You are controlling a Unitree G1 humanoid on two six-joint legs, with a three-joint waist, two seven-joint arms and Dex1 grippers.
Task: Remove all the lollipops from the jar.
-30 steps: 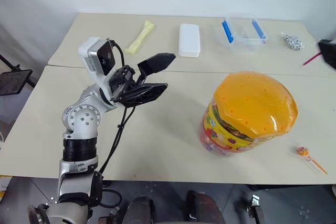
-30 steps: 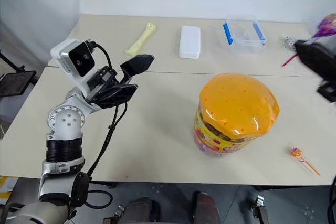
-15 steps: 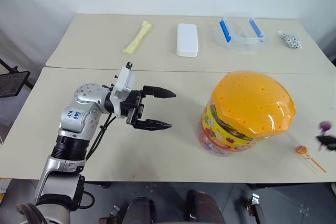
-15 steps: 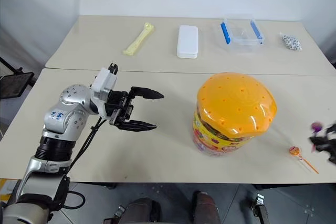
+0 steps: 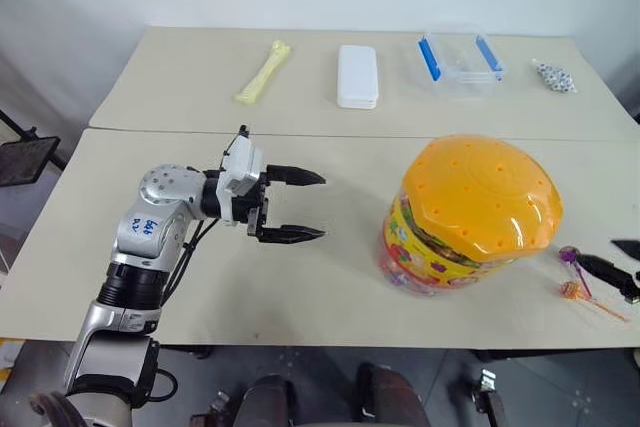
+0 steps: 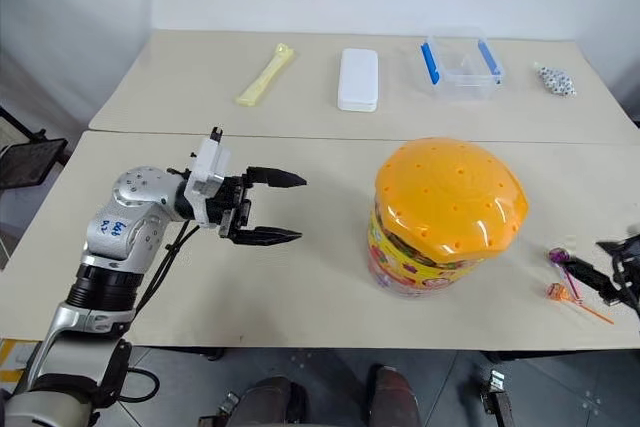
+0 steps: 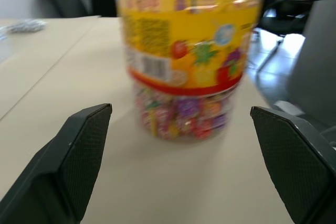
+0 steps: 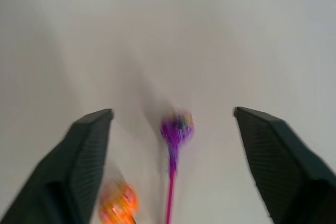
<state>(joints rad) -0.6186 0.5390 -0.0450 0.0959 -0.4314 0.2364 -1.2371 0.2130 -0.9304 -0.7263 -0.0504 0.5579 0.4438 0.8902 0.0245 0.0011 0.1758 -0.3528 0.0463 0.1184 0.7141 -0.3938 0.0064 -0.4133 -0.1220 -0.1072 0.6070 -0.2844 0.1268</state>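
Two beige rectangular tables [image 5: 330, 277] stand pushed together edge to edge. On the near one, right of centre, sits the large clear plastic jar [image 5: 440, 247] with a yellow multicoloured label, full of wrapped sweets, its translucent orange domed lid [image 5: 480, 192] dotted with small holes and in place. The left gripper [image 5: 300, 205] hovers over the near table to the left of the jar, level and pointing at it, its two black fingers spread wide with nothing between them; in the left wrist view the jar [image 7: 189, 51] stands framed between them, well apart. On the far table lie a clear plastic box with blue clips [image 5: 458, 59], a white rectangular case [image 5: 359, 75], a pale yellow bone-shaped toy [image 5: 263, 71] and a small spotted wrapped candy [image 5: 553, 77]. At the near table's right edge the right gripper [image 6: 612, 269] is spread wide and empty. Just before it lie the purple round lollipop on a pink stick [image 8: 177, 129] and, close beside it, the orange round lollipop [image 8: 118, 207], both on the table to the right of the jar.
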